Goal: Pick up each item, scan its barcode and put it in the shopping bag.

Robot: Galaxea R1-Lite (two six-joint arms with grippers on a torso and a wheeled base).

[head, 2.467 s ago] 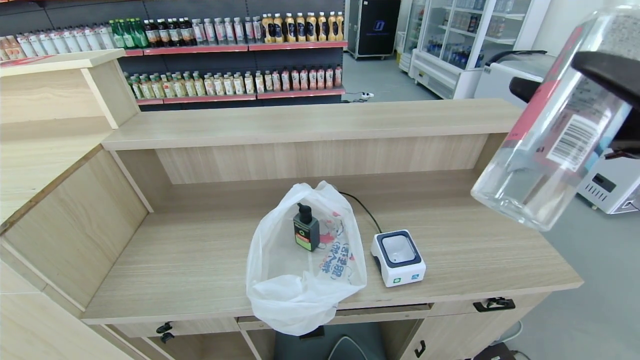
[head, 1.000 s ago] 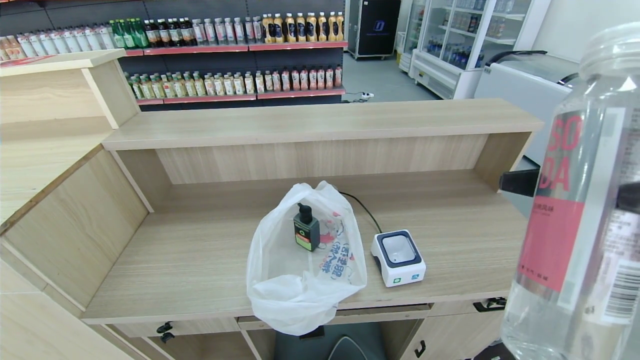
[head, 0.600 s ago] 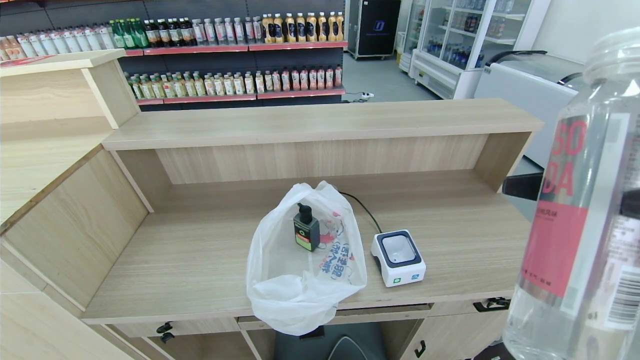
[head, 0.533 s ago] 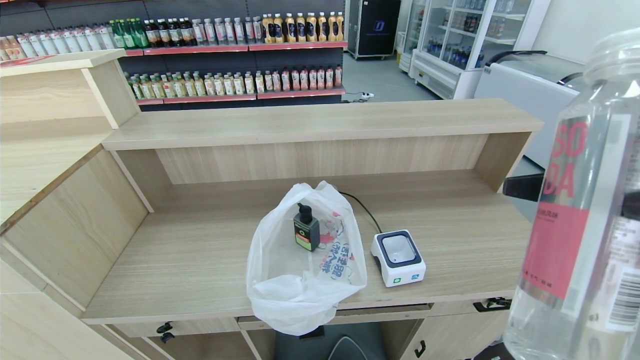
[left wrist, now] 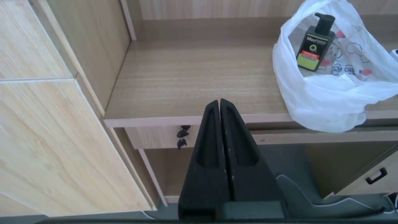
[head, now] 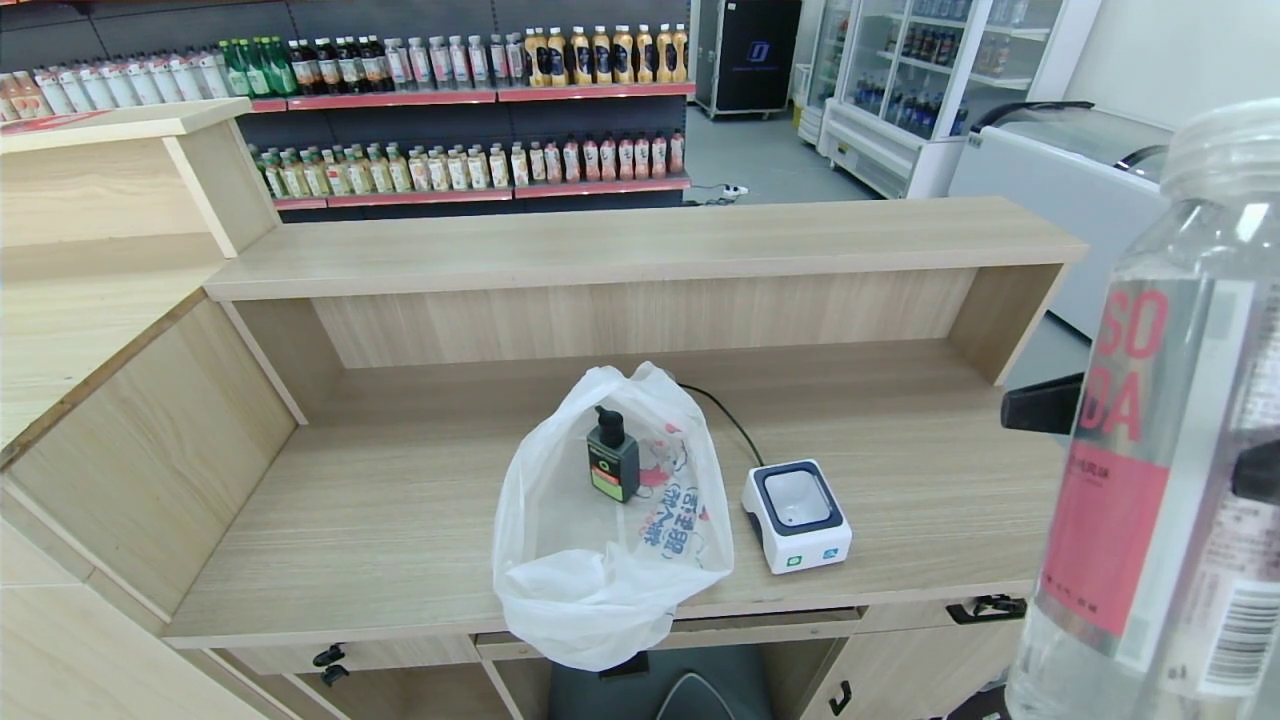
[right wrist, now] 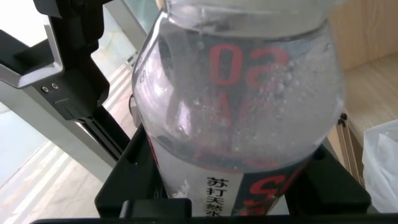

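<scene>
Currently a dispenser [head: 612, 462] is kept in the bag [head: 600, 590]; a bottle [head: 1165, 380] is clamped by the right gripper [head: 1148, 440], the left gripper [left wrist: 219, 107] pressed together.

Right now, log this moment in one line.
right gripper: shut on soda bottle, cap up | left gripper: shut, empty | shopping bag: on counter, pump bottle inside | scanner: beside bag

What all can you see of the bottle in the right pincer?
The bottle is clear plastic with a pale ribbed cap, a pink and silver label with large letters, and a barcode low on its side. Clear liquid with bubbles shows inside. It hangs roughly upright at the robot's right, off the counter. The right pincer is shut around its middle, fingers on both sides; nothing else touches it.
</scene>
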